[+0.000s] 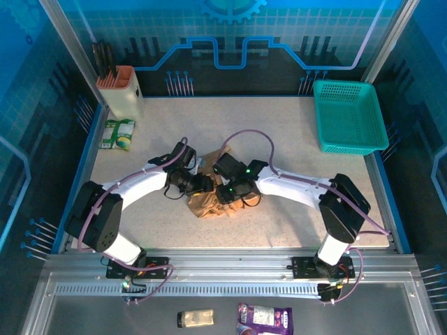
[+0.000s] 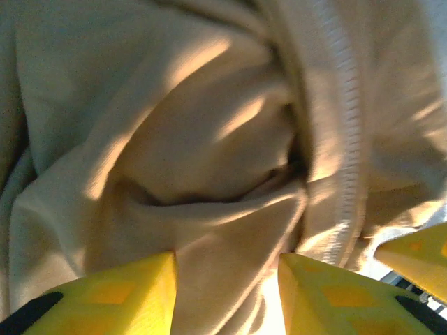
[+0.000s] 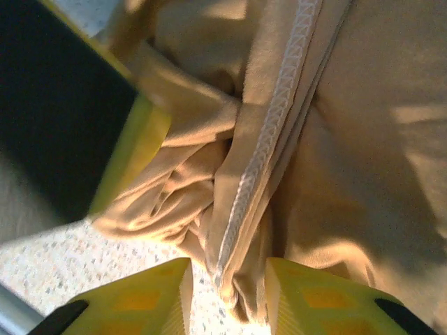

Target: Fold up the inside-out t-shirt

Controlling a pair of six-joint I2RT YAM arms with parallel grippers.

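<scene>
Honestly, the fold has barely got going. The shirt (image 1: 209, 204) is a crumpled wad in the middle of the table (image 1: 293, 146), wedged between the two arms. There's no flat panel or neat crease anywhere, so it needs spreading out and then all the actual folds.

The top view gives that overall picture, but the wrists sit over the claws there.

The wrist cams fill in the grip. The right gripper (image 3: 227, 269) has a bunched seam with white stitching hanging loose between its fingers. There's a gap beside the cloth, so it isn't pinching the shirt. The left gripper (image 2: 227, 262) has a fold running down between its half-spread fingers, but clamped or loose, can't tell. The left cam also catches a right gripper fingertip (image 2: 412, 255) just beside it, so both are at the same spot.
</scene>
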